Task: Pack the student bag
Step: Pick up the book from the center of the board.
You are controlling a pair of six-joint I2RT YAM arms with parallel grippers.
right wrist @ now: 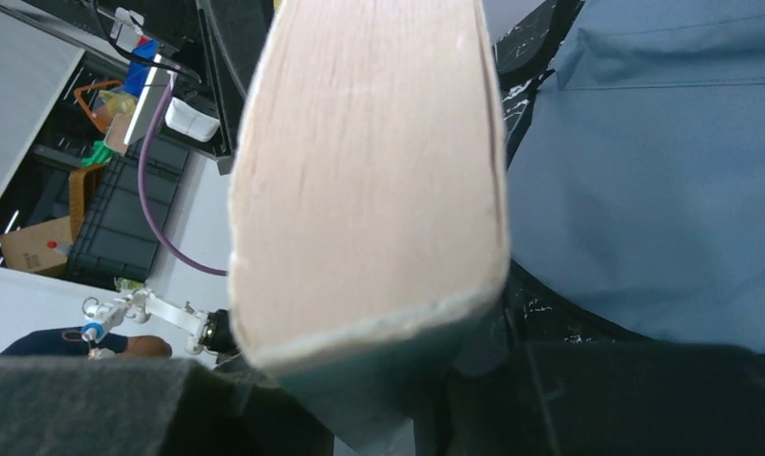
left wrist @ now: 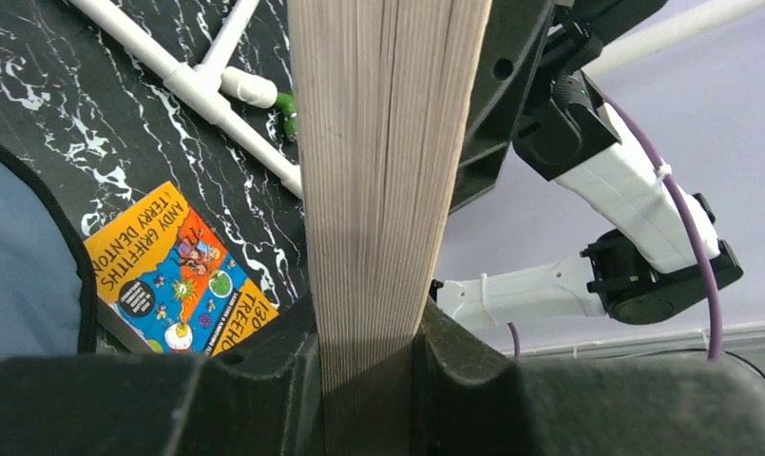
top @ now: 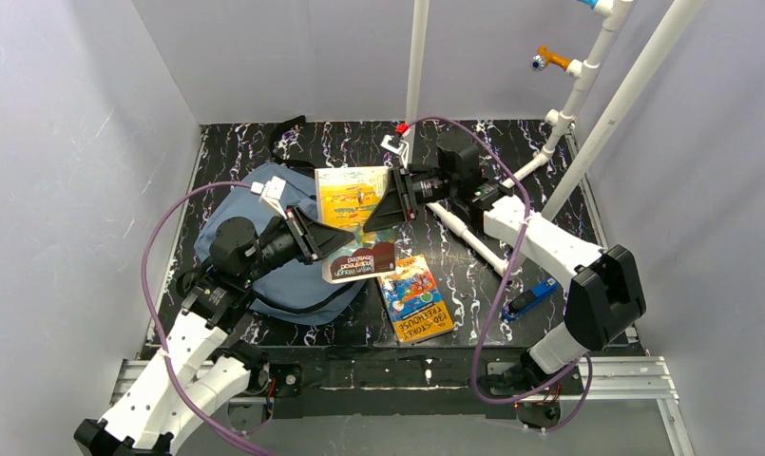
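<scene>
Orange cartoon-covered paperback lies flat on the black marbled table nearest the arm bases, just beyond it the left hand clenches a yellow-and-brown-covered book at the right edge of the slate-blue fabric backpack slumped on the left, and farther back the right hand grasps the same book

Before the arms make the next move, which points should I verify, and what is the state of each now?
1. Grip of left gripper on yellow-and-brown book: ok, clamped between the fingers.
2. Grip of right gripper on the same book: ok.
3. Opening of bag free: cannot tell.
4. Held book clear of one gripper: not yet, both are on it.
5. Orange book packed: not ok, it lies outside the bag.
</scene>
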